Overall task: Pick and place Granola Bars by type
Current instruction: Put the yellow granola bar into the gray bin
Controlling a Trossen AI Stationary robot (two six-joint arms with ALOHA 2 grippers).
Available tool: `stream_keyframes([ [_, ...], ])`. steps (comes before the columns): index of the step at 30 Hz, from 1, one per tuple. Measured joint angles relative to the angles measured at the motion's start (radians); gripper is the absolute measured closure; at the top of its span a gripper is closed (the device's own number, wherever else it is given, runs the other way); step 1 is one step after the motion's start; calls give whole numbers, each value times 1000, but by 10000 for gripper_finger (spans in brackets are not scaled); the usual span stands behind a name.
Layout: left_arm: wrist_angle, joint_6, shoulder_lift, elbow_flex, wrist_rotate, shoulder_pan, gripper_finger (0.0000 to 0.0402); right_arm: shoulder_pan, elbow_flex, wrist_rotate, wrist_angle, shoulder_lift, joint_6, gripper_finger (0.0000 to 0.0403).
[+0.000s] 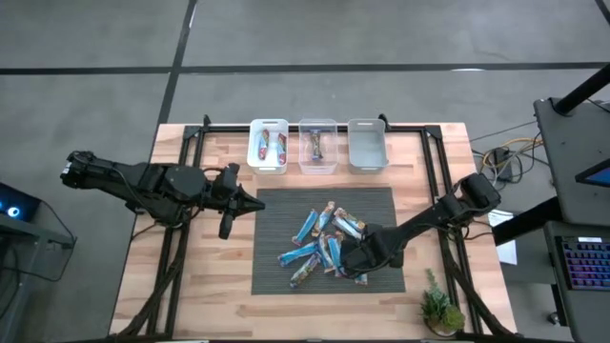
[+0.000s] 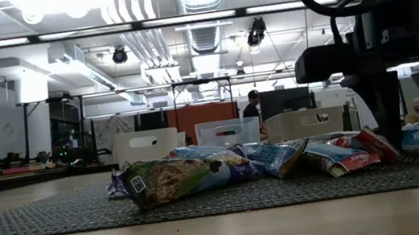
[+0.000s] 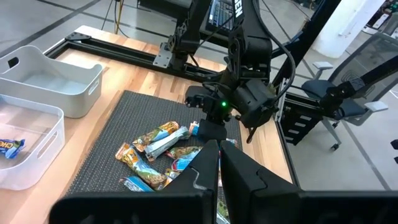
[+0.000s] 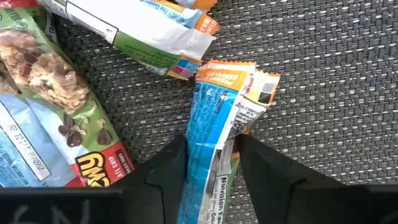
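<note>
Several granola bars (image 1: 324, 243) lie in a loose pile on the dark mat (image 1: 276, 214); most wrappers are blue. My right gripper (image 4: 211, 171) points down into the pile's right side. Its open fingers stand along the two long edges of a blue bar with an orange end (image 4: 214, 118), which lies flat on the mat. Two red-printed bars lie in the white bin (image 1: 268, 145), and one bar lies in the clear bin (image 1: 317, 145). My left gripper (image 1: 250, 202) is shut on nothing and hovers above the mat's left edge. My right gripper comes from above with one finger (image 4: 168, 171) at each long edge of the blue bar, around its middle. The fingers lie across the bar. I cannot tell whether they touch the wrapper (image 4: 208, 168). The bar rests flat on the mat.
A third, grey bin (image 1: 367, 145) stands at the far edge to the right of the other two, with nothing showing inside. A small potted plant (image 1: 440, 310) sits at the near right corner. Other bars (image 4: 56, 93) lie close beside the right gripper's fingers.
</note>
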Motion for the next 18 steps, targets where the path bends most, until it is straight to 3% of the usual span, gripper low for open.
stream_keyframes([
  [9, 0, 0, 0, 0, 0, 0, 401, 2, 11, -16, 4, -10, -38, 267],
  [18, 0, 0, 0, 0, 0, 0, 401, 2, 9, -28, 0, -4, -19, 217],
])
